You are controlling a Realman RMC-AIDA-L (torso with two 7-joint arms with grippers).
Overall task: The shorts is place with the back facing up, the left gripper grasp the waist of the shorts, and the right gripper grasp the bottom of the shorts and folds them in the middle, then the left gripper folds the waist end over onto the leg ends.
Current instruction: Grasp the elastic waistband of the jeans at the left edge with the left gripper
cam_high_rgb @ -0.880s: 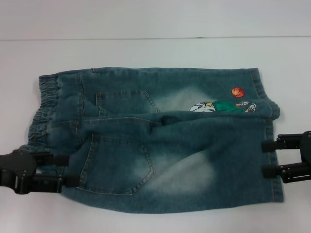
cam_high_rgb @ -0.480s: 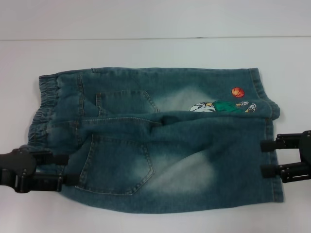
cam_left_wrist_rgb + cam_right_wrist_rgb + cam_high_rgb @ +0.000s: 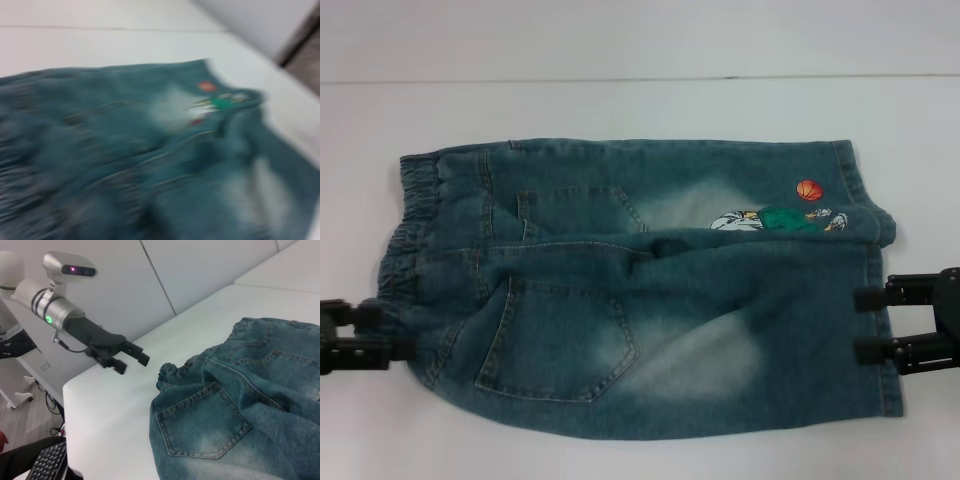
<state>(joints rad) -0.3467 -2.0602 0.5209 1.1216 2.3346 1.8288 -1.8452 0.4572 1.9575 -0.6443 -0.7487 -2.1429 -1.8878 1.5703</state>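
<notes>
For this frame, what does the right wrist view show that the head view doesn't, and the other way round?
Both views show the left end effector open in the air, near the waist of the shorts, but only the right wrist view shows a keyboard below the table's edge. Only the head view shows the right end effector open at the leg ends, and the basketball embroidery. Both show the shorts back up, with a patch pocket.
</notes>
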